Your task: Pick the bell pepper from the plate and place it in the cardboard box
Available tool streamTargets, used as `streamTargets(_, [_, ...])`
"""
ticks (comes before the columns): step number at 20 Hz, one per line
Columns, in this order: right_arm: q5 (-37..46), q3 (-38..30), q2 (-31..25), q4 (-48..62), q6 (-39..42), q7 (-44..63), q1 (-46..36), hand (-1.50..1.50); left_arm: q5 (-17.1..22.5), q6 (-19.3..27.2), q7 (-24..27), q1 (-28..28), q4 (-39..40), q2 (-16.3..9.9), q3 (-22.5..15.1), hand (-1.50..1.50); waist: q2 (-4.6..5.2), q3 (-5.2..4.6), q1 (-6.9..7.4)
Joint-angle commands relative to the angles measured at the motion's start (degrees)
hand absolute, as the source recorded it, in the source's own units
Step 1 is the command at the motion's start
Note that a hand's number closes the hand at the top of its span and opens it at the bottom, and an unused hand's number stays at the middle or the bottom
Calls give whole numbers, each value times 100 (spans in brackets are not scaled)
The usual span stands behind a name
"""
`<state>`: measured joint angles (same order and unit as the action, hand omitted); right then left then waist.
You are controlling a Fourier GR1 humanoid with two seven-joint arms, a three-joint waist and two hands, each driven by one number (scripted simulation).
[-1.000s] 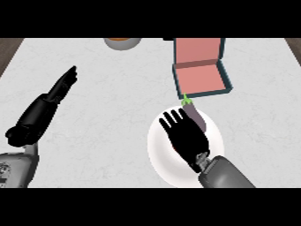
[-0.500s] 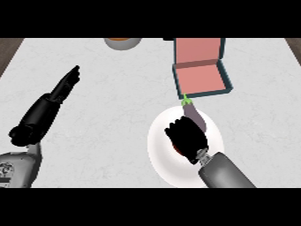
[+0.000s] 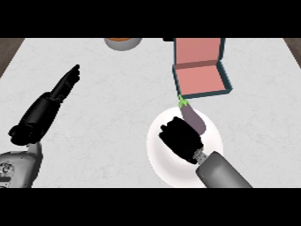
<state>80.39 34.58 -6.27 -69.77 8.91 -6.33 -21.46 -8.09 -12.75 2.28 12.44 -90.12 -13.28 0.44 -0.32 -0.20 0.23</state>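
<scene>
- Far left: the left hand (image 3: 66,81) just sits over the counter (image 3: 120,101) with its fingers straight and together, pointing up toward the far edge. Nothing in it, and it's well away from everything else.
- Top middle: there's a bowl (image 3: 122,43) at the far edge of the counter, cut off by the frame, something orange-ish inside. Can't tell what it is.
- Center right: white plate (image 3: 166,167) near the front. The right hand (image 3: 181,139) is on top of it, fingers curled down right over the bell pepper. Can't say for sure whether it has actually got hold of it.
- The other veggie: not the bell pepper but an eggplant, a long purple thing with a green stem. It's lying on the far part of the plate, stem end poking over the rim toward the box.
- Right of center, further back: the cardboard box (image 3: 201,79), lid flipped open, pink inside, teal outside. It sits just beyond the plate.
</scene>
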Motion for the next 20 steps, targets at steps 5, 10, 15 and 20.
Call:
streamTargets(5, [-1060, 887, 358, -418, 161, -2473, 84, 150, 21, -74, 37, -31, -54, -66, 36, 0, 40, 27, 112])
streamTargets(10, [-1666, 449, -262, -1817, 288, -3236, 262, 150, -107, 67, 330, -181, 218, 61, 34, 0, 16, 19, -84])
streamTargets(15, [-1925, 28, -299, -2894, 473, -3191, 294, 150, 24, -134, 230, -247, -23, -96, 162, 0, 8, 19, -54])
streamTargets(20, [-2723, -1091, -82, -3485, 1003, -2495, 384, 150, -142, 72, 234, 96, 311, 62, 118, 0, 19, 19, -137])
